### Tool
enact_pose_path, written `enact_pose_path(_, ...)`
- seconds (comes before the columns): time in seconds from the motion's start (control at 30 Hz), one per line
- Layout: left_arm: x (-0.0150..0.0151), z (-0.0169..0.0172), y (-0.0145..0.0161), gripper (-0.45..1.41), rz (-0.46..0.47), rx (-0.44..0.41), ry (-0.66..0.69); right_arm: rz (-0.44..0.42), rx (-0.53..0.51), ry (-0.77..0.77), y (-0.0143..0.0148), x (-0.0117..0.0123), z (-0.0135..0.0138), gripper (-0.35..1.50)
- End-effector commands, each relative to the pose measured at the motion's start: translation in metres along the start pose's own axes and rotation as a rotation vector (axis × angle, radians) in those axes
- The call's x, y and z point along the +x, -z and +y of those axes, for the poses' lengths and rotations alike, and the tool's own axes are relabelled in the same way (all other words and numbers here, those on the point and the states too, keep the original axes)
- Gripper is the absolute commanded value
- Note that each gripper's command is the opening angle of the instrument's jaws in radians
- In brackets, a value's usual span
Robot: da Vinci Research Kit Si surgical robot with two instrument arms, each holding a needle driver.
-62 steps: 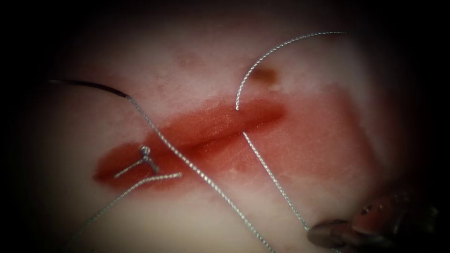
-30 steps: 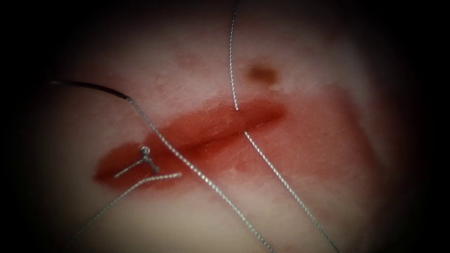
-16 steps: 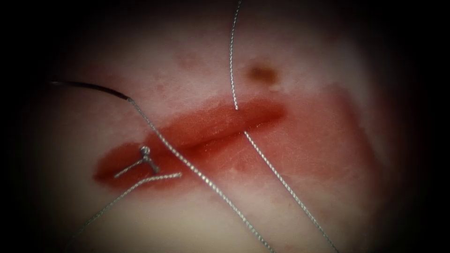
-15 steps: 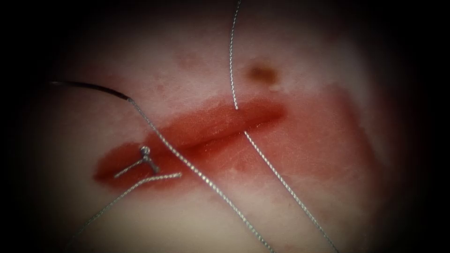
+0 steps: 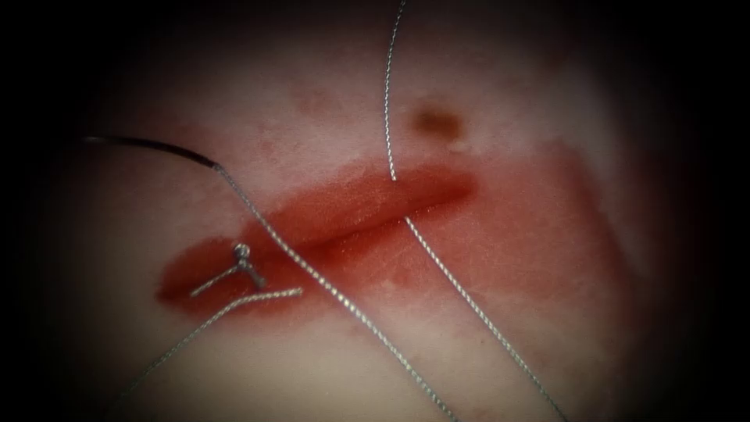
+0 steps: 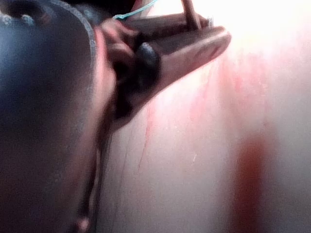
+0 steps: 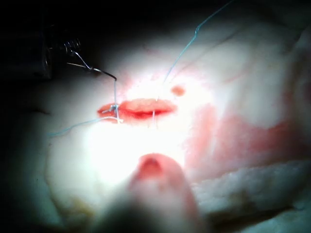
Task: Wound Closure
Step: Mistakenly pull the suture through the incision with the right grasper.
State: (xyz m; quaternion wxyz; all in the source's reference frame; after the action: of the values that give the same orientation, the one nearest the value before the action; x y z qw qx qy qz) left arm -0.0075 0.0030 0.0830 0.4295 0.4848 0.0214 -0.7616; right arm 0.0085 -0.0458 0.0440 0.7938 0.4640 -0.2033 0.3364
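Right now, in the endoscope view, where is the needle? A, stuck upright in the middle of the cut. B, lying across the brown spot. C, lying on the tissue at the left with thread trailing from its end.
C: the dark curved needle lies on the tissue left of the cut, and the thread runs from its end down across the cut.

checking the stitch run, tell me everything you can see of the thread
The thread is thin, silvery and twisted. One strand drops from the top into the tissue above the cut, re-emerges below it and runs off lower right. Another crosses the cut diagonally from the needle's tail at left. A knot with short ends sits in red fluid at the cut's left end.
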Motion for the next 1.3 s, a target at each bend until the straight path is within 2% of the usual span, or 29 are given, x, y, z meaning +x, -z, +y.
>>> enact_pose_path(0.03,-0.0005,-0.0010,0.0006,-0.45,-0.004,0.003,-0.004,-0.001,-0.006,0.017,0.0006,0.0004,-0.0005,-0.35)
enact_pose_path(0.63,-0.0004,-0.0010,0.0006,-0.45,-0.003,0.003,-0.005,-0.036,-0.040,0.085,0.0004,-0.0029,0.0030,-0.35)
enact_pose_path(0.9,-0.0004,-0.0011,0.0006,-0.45,-0.002,0.002,-0.005,-0.048,-0.070,0.133,-0.0005,-0.0047,0.0055,-0.35)
enact_pose_path(1.3,-0.0004,-0.0011,0.0006,-0.45,0.000,0.005,-0.005,-0.058,-0.090,0.168,-0.0007,-0.0062,0.0082,-0.35)
